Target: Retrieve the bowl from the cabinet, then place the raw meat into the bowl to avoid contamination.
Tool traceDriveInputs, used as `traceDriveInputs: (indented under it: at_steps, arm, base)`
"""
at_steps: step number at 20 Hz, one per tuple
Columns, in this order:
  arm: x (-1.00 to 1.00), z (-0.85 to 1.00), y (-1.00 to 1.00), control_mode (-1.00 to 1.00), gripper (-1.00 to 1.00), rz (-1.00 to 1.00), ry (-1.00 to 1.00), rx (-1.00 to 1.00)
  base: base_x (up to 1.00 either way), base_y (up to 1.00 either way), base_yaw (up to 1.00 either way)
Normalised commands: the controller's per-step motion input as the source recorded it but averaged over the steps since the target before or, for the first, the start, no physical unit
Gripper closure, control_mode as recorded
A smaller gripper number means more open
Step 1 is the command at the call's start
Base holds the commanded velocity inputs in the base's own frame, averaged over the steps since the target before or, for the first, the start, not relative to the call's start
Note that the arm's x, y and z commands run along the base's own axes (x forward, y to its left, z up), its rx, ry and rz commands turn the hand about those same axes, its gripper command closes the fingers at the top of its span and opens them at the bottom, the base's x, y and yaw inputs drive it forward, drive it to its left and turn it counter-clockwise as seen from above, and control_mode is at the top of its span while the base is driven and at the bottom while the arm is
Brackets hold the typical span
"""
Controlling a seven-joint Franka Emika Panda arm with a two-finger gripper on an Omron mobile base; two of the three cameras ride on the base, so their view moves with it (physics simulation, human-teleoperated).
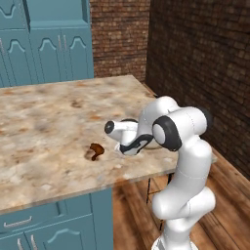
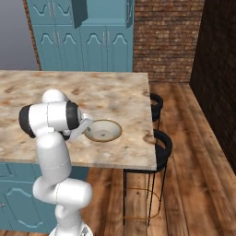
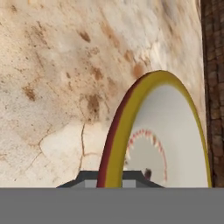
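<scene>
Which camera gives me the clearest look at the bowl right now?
The right base view: the whole bowl sits on the counter beside the arm, rim and inside unobstructed. The hand view shows only its rim and inside up close, edge-on. In the left base view the arm hides nearly all of it.

Bowl [image 2: 103, 131] upright on marble counter [image 2: 115, 97], beside white arm [image 2: 53, 138].

Glossy white rounded arm [image 1: 188, 161], dark grey bands at the joints, bulbous segments, smooth casing
</scene>
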Motion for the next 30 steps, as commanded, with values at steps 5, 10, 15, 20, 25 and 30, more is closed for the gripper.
traceDriveInputs:
  at_steps: [5, 10, 15, 20, 25, 30]
  arm:
    - [0.00, 0.00, 0.00, -1.00, -1.00, 0.00, 0.00, 0.00]
    - [0.00, 0.00, 0.02, -1.00, -1.00, 0.00, 0.00, 0.00]
    - [0.01, 0.33, 0.23, -1.00, -1.00, -0.04, -0.02, -0.10]
    - [0.01, 0.70, 0.45, -1.00, -1.00, -0.17, -0.04, 0.01]
    - [-0.06, 0.40, 0.37, -1.00, -1.00, -0.20, 0.01, 0.16]
    - [-0.02, 0.20, 0.09, -1.00, -1.00, -0.30, -0.01, 0.21]
  base:
    - [0.00, 0.00, 0.00]
    - [0.00, 0.00, 0.00]
    - [0.00, 0.00, 0.00]
    - [0.00, 0.00, 0.00]
    - [0.00, 0.00, 0.00]
    - [0.00, 0.00, 0.00]
